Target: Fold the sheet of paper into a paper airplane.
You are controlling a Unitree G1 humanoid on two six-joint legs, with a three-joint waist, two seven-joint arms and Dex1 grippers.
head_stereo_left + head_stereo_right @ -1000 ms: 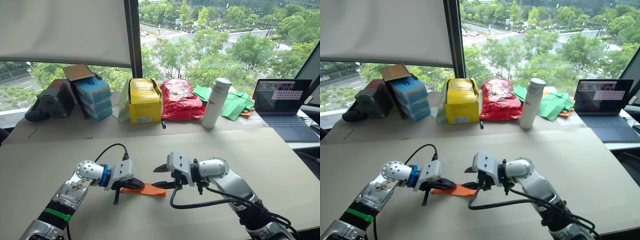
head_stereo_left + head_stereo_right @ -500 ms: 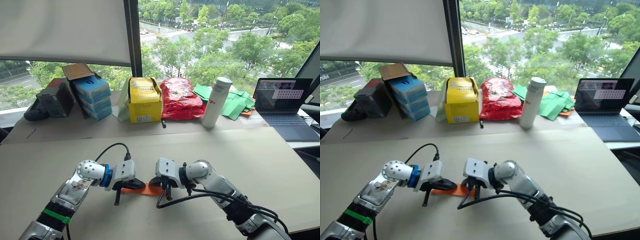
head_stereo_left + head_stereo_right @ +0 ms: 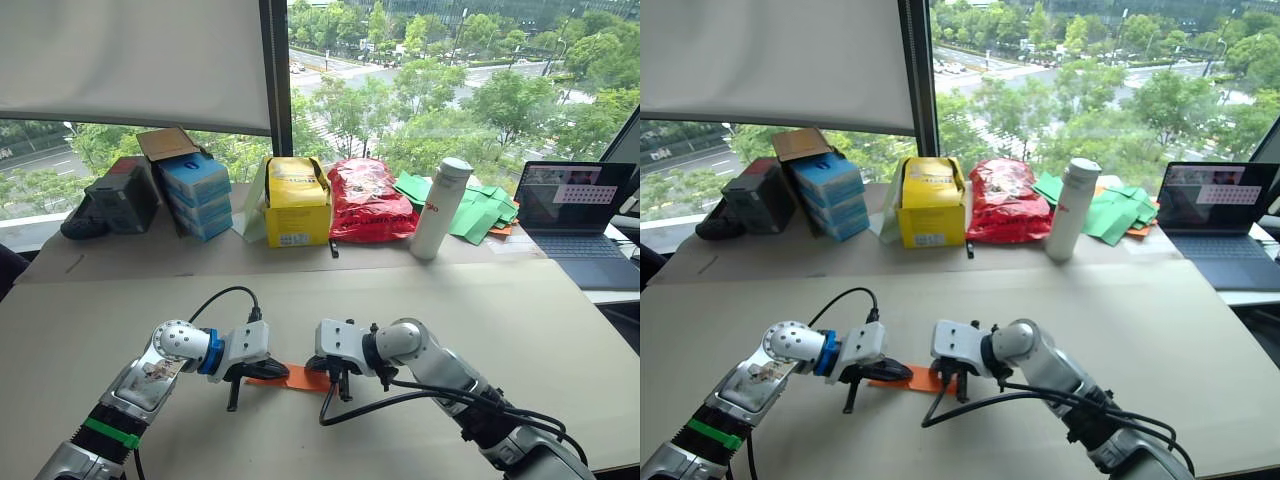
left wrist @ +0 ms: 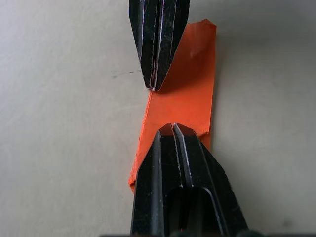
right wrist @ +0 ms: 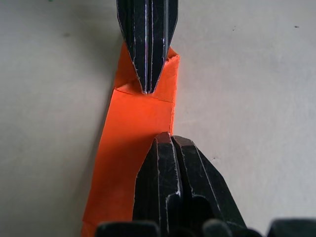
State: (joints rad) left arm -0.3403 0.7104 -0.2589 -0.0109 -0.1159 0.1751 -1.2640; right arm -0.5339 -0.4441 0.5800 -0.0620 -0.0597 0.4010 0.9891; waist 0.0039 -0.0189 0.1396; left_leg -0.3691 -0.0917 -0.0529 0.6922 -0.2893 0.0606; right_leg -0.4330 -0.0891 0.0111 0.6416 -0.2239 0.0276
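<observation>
You are looking at the sheet of paper (image 3: 300, 378), a narrow folded orange strip, lying flat on the table (image 3: 560, 330) near the middle of its near edge. The left gripper (image 3: 270, 372) is pressing down on the strip's left end, and the right gripper (image 3: 335, 377) is pressing down on its right end, so the two grippers are facing each other along the strip with a short bare stretch of orange between them. In the left wrist view, the left gripper's fingers (image 4: 182, 168) are lying together with no gap between them, resting on top of the paper rather than clamped around it; the opposing black tip in that view is the right gripper, also closed to a point. In the right wrist view, the right gripper's fingers (image 5: 173, 177) are likewise pressed together over the strip, and the opposite tip is sitting on a short folded flap with a crease running across the strip's width. Neither pincer is grasping the paper; both are clenched and bearing on its upper face. Along the table's far edge you are seeing a black case (image 3: 118, 196), blue boxes (image 3: 195, 185), a yellow box (image 3: 297, 203), a red bag (image 3: 365, 200), a white bottle (image 3: 442, 208), green paper pieces (image 3: 478, 210), and a laptop (image 3: 580, 212) at the far right corner.
</observation>
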